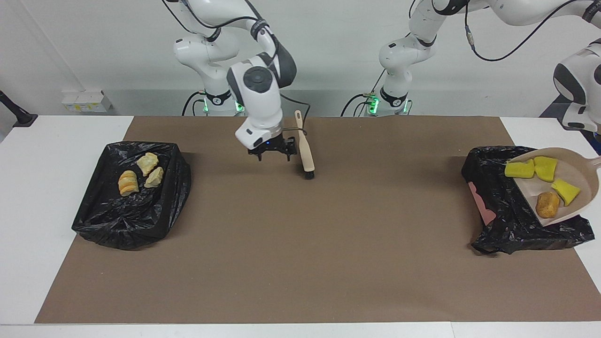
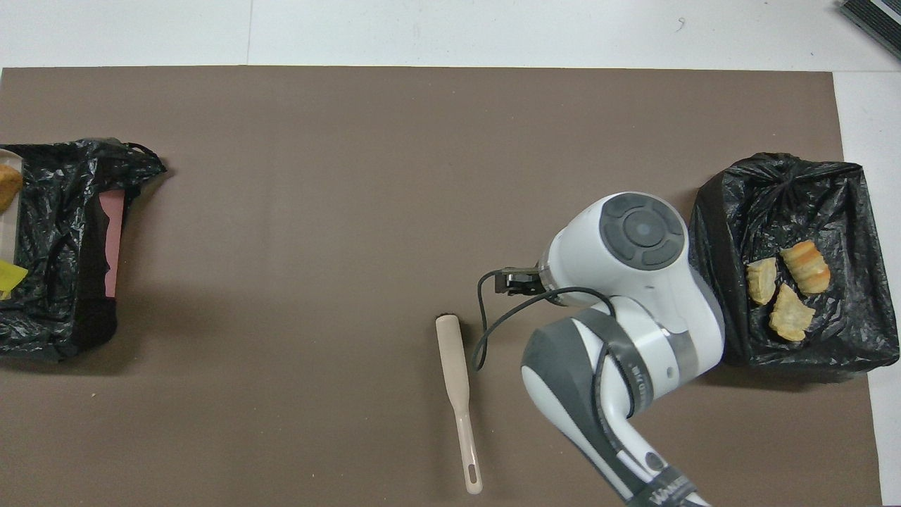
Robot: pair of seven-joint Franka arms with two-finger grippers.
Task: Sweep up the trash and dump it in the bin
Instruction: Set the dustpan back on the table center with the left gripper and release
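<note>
A white table (image 1: 42, 197) was covered by a brown mat (image 1: 328, 263), with two robot arms standing at the top of the facing view.

At the left of that view, toward the right arm's end, a bin lined with a black bag (image 1: 117, 225) held three pale tan bread-like lumps (image 1: 147, 163), lying close together on the plastic.

At the right edge of the same view, toward the left arm's end, a second black-bagged bin (image 1: 507, 211) sat on the mat. A beige dustpan (image 1: 580, 176) was tilted over it, its lip resting on the bag and its handle running out of the frame. In the pan lay three bright yellow spongy pieces (image 1: 519, 169) and one orange-brown nugget (image 1: 547, 204).

A beige brush (image 1: 306, 150) lay flat on the mat in the upper middle of the facing view, with its dark bristle end pointing away from the robots.

The right gripper (image 1: 273, 154) hung well above the mat beside the brush, apart from it, fingers spread wide and holding nothing.

The left gripper was outside both frames. It was closed, but what it gripped could not be seen.
</note>
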